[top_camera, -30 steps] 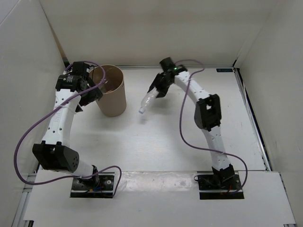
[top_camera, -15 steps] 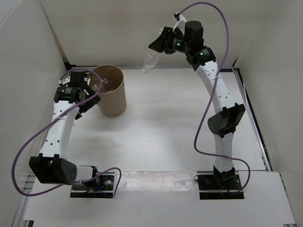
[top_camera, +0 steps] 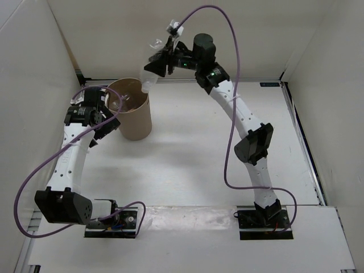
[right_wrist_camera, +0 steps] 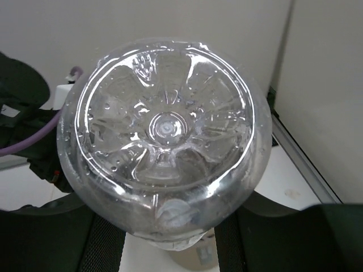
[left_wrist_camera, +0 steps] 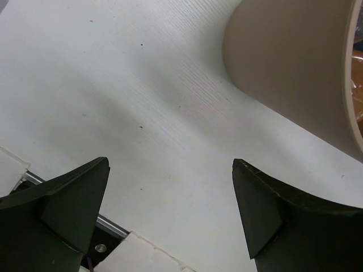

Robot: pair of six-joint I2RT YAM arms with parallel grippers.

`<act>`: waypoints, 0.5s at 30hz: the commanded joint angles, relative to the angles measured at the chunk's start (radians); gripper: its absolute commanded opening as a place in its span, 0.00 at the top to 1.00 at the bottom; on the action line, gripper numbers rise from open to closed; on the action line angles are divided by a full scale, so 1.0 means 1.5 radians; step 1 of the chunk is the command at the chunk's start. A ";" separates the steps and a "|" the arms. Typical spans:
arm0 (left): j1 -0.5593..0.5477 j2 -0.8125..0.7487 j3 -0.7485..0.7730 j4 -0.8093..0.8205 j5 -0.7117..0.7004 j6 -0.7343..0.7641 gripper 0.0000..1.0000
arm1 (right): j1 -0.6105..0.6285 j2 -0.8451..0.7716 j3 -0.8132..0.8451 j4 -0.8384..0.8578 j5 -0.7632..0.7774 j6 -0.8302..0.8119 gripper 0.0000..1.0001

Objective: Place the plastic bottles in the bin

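The bin (top_camera: 133, 116), a tall brown cylinder, stands at the back left of the table; its wall shows in the left wrist view (left_wrist_camera: 289, 73). My right gripper (top_camera: 165, 60) is raised high and shut on a plain clear plastic bottle (top_camera: 151, 71) that hangs cap-down just above the bin's far right rim. The right wrist view is filled by the bottle's clear base (right_wrist_camera: 164, 141), held between the fingers. My left gripper (top_camera: 105, 116) is open and empty, beside the bin's left wall, well above the table. The other bottles are not visible on the table; something orange shows inside the bin (left_wrist_camera: 358, 73).
White walls enclose the table on the left, back and right. A purple cable (top_camera: 224, 85) loops from the right arm above the table. A metal rail (left_wrist_camera: 108, 229) runs along the table's left edge near my left gripper.
My right arm has swung left with the clear bottle, from the back middle to above the bin's rim. My left gripper has barely moved.
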 commanded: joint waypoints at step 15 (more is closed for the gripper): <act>0.022 -0.048 -0.020 -0.010 0.018 0.084 0.00 | 0.082 0.046 0.015 0.049 0.077 -0.124 0.19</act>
